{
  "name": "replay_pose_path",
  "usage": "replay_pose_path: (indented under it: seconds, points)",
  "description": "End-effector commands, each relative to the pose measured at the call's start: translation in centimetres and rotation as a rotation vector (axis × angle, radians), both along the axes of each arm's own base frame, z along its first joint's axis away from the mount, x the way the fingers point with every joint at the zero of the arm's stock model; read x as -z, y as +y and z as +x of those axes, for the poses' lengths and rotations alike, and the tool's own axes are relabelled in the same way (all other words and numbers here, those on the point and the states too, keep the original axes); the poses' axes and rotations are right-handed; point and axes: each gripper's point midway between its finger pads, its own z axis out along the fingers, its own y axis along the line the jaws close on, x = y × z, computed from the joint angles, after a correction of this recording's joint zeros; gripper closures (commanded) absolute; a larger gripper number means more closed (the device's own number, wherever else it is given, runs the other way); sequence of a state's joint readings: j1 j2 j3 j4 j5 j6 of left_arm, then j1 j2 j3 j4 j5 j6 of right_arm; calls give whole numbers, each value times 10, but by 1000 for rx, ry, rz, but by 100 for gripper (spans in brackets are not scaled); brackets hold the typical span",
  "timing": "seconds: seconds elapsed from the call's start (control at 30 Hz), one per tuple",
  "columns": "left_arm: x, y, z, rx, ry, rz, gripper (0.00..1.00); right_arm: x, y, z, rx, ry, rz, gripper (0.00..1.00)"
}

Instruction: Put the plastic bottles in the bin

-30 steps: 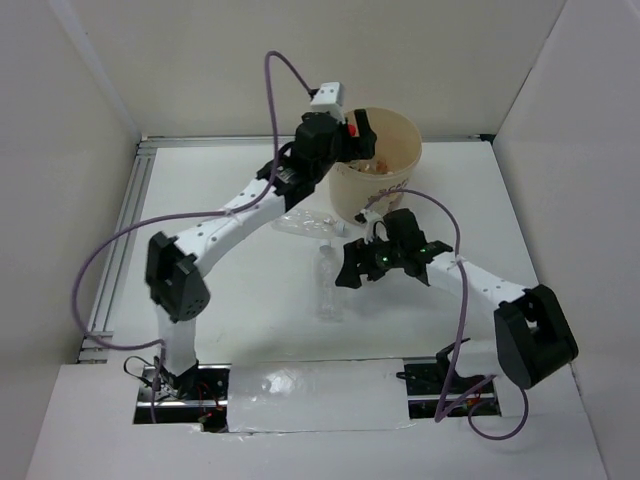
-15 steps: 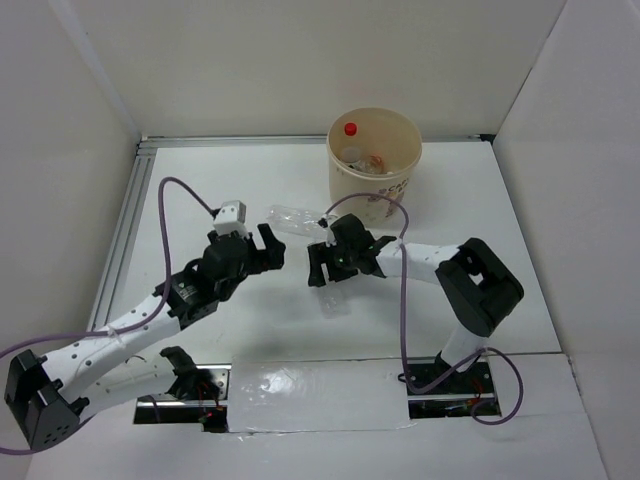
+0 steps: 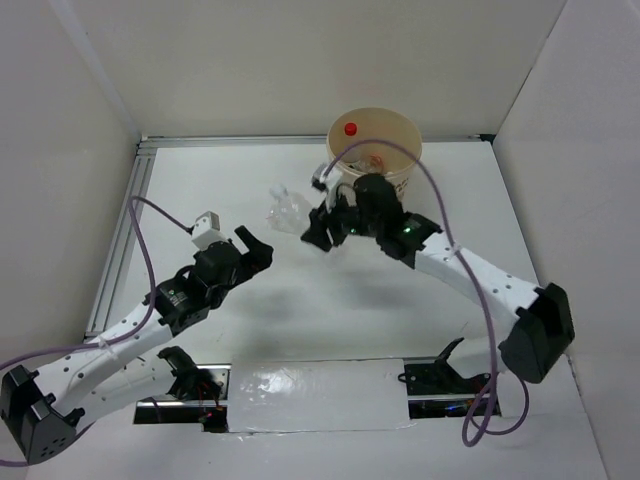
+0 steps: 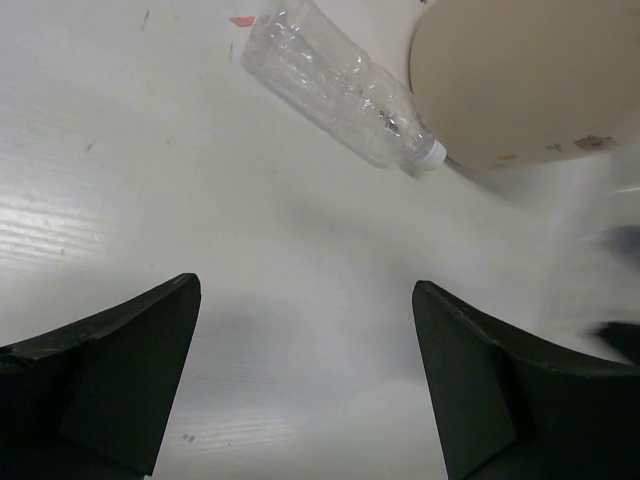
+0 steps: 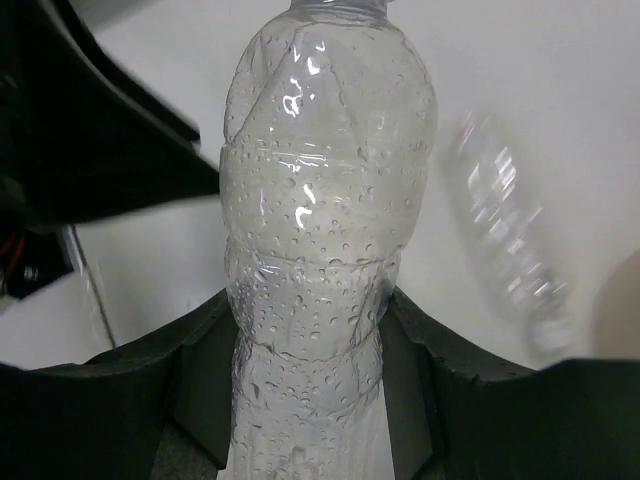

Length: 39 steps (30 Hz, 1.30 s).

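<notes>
Your right gripper point(image 5: 305, 345) clamps a droplet-fogged clear bottle point(image 5: 320, 200) at frame centre, near the bin point(image 3: 400, 185) — its slick wall may slip, or its neck may clip the rim. Meanwhile your left gripper point(image 4: 305, 340) gapes wide; a white-capped bottle point(image 4: 340, 85) lies upper centre.

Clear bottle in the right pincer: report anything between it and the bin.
Nothing visible blocks it. The clear bottle in the right pincer is near the bin; the other bottle lies left of it, off that path.
</notes>
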State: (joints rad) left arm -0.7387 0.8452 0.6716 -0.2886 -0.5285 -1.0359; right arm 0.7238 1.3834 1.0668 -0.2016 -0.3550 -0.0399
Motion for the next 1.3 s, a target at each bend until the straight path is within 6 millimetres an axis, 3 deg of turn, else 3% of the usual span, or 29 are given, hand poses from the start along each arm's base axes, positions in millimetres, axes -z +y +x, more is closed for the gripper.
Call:
replay_pose_path:
  seconds: [0.0, 0.03, 0.17, 0.2, 0.23, 0.3, 0.37, 0.43, 0.47, 0.5, 0.53, 0.57, 0.6, 0.63, 0.67, 0.7, 0.77, 0.8, 0.87, 0.9, 0.93, 1.0, 1.03, 1.1, 1.27]
  points:
    - [-5, 0, 5, -91, 23, -186, 0, -112, -8, 29, -31, -319, 137, 77]
    - [-5, -7, 6, -85, 46, -240, 0, -142, -12, 37, -9, -376, 174, 77]
    - [3, -21, 20, -89, 117, -328, 0, -213, -45, 84, 142, -551, 261, 77]
    - [-2, -23, 28, -93, 111, -353, 0, -221, -53, 97, 197, -579, 262, 77]
    - [6, -30, 32, -92, 153, -370, 0, -230, -57, 113, 228, -622, 262, 76]
    - [3, -37, 44, -85, 162, -405, 0, -232, -84, 146, 310, -650, 234, 71]
    - [2, -43, 57, -91, 179, -447, 0, -217, -96, 181, 335, -625, 205, 66]
    - [9, -54, 82, -111, 230, -462, 0, -197, -124, 217, 368, -593, 161, 47]
    - [9, -56, 82, -104, 235, -465, 0, -191, -123, 224, 362, -596, 144, 47]
    - [2, -59, 92, -112, 232, -486, 0, -185, -135, 235, 385, -595, 126, 41]
    - [15, -64, 101, -120, 258, -469, 0, -182, -140, 242, 397, -592, 120, 17]
    - [16, -66, 109, -126, 261, -488, 0, -166, -142, 250, 396, -548, 101, 5]
    - [11, -72, 117, -125, 264, -511, 0, -174, -153, 254, 405, -555, 103, 0]
    - [11, -75, 122, -132, 271, -519, 0, -175, -153, 251, 373, -546, 112, 0]
    - [27, -75, 131, -165, 308, -512, 0, -171, -156, 250, 370, -516, 117, 0]
    - [30, -77, 135, -185, 326, -526, 0, -180, -160, 245, 368, -522, 134, 0]
    - [33, -76, 146, -239, 363, -531, 0, -179, -167, 233, 353, -496, 145, 0]
    - [50, -77, 150, -283, 409, -523, 0, -181, -166, 220, 347, -488, 157, 0]
    - [56, -79, 154, -328, 474, -502, 0, -182, -180, 207, 357, -475, 170, 0]
    - [60, -80, 156, -337, 496, -486, 0, -195, -185, 191, 363, -488, 190, 0]
    - [65, -85, 166, -345, 513, -473, 0, -179, -194, 186, 387, -451, 183, 0]
    - [79, -85, 163, -368, 586, -426, 0, -189, -200, 164, 381, -468, 198, 0]
    - [86, -92, 171, -359, 608, -414, 0, -176, -208, 159, 401, -445, 189, 0]
    - [99, -93, 173, -378, 650, -382, 0, -180, -214, 144, 407, -456, 198, 0]
    - [134, -103, 191, -399, 700, -343, 0, -153, -235, 125, 466, -379, 202, 0]
